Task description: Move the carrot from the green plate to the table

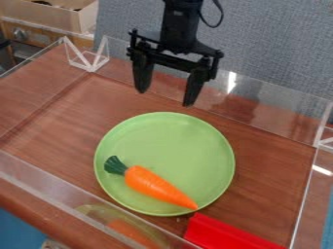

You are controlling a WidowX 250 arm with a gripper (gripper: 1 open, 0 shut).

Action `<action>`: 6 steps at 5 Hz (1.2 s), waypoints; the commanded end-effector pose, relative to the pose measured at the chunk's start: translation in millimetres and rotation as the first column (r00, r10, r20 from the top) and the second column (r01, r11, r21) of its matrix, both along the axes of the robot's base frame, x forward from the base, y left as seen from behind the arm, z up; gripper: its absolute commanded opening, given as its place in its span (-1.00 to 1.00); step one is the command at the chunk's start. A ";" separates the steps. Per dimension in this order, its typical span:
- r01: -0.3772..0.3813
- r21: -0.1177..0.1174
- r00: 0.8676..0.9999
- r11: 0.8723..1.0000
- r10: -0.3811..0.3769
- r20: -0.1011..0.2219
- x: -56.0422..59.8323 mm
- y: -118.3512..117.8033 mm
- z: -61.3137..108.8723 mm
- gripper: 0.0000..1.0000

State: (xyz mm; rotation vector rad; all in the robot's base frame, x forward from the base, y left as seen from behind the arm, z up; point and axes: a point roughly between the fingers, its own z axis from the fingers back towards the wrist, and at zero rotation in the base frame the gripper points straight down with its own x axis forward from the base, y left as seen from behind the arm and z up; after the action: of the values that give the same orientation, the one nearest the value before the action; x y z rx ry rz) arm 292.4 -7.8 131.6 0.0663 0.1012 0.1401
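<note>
Green plate (169, 156): landmark, centre of table (78, 107).
- Far side: bare tabletop, with the gripper (166, 89) hanging above it, jaws spread wide and holding nothing.
- Left: broad bare wood, open to a descent.
- Upper plate surface: free; the carrot (154, 182) occupies the near-left part.
- Near-right: red block (237, 234) just beyond the rim.
- Perimeter: clear acrylic walls (39, 175) close the near, right and far edges.
</note>
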 end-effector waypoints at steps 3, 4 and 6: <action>0.135 0.013 0.991 0.991 -0.136 0.010 -19.3 37.5 17.3 1.00; 0.196 0.030 0.980 0.980 -0.196 0.019 -30.3 51.0 21.3 1.00; 0.204 0.030 0.976 0.979 -0.205 0.066 -38.6 65.8 24.9 1.00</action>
State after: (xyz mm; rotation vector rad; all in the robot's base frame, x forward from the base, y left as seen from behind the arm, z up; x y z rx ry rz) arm 254.0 54.8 140.5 0.0851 0.0851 -0.0693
